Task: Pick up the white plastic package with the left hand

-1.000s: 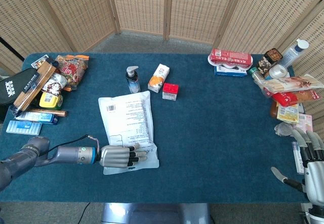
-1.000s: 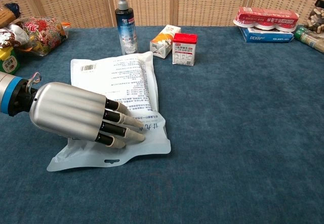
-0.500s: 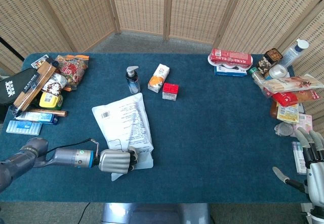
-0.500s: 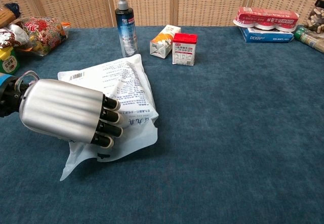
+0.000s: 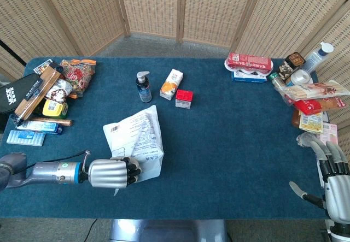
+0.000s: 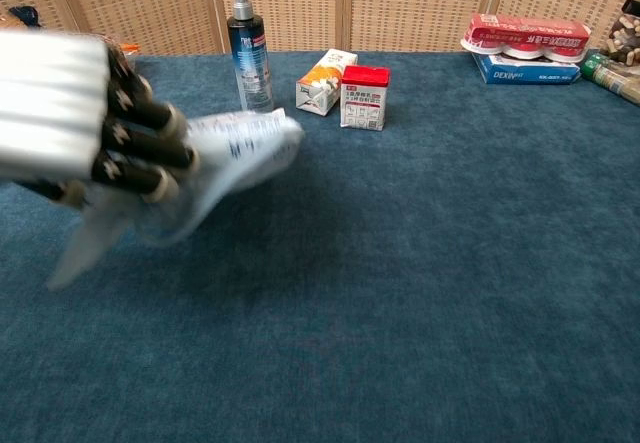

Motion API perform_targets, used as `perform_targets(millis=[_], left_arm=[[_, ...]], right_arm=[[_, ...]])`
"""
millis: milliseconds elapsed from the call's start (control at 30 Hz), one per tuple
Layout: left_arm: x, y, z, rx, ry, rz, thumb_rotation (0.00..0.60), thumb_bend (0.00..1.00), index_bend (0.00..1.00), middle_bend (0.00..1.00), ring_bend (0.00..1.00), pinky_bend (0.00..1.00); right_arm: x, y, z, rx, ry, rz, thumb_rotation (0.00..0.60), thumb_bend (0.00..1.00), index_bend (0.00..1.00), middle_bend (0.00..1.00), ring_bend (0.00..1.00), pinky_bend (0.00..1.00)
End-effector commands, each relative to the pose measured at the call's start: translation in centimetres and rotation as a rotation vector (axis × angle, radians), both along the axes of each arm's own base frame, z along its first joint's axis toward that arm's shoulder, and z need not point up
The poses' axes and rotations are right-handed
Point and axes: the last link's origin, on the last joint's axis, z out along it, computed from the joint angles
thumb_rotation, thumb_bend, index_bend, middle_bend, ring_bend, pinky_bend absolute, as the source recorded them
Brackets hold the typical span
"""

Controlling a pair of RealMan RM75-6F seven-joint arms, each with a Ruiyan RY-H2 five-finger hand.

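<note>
Woven wicker screens stand behind my desk (image 5: pixel 229 143), which is covered in dark blue cloth. My left robot hand (image 5: pixel 109 172) sits near the front left edge, its fingers curled around the near end of the white plastic package (image 5: pixel 139 141) — I am grasping it. In the chest view the package (image 6: pixel 235 148) is blurred and hangs up off the cloth from my left robot hand (image 6: pixel 85 103), its far end pointing toward the middle of the desk. Beyond it stand a pump bottle (image 5: pixel 143 87), a white and orange carton (image 5: pixel 171 84) and a small red-topped box (image 5: pixel 184 98), the bottle close to the package. My right robot hand (image 5: pixel 334 176) rests at the front right corner — fingers spread, holding nothing. Snacks and boxes are piled along the left and right edges.
</note>
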Motion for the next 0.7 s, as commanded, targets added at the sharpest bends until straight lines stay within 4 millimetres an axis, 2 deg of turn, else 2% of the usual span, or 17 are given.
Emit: perform_targets(millis=[33,400,700], left_arm=[[0.5,-0.3,3.2,0.067,-0.085,0.008,0.600,0.07,1.00,0.97,0.84,0.92],[1.9,-0.6,11.0,0.213,-0.261,-0.005,0.600,0.07,1.00,0.96,0.84,0.92],[3.0,-0.9,15.1,0.304,-0.337,-0.026,0.600,0.07,1.00,0.95,0.84,0.92]], right_arm=[[0.2,0.0,-0.1,0.003,-0.001,0.006,0.600,0.00,0.00,0.00,0.00,0.00],[0.6,0.2,-0.4,0.011,0.001,0.019,0.600,0.00,0.00,0.00,0.00,0.00],[0.8,0.3,-0.4,0.011,-0.003,0.022,0.600,0.00,0.00,0.00,0.00,0.00]])
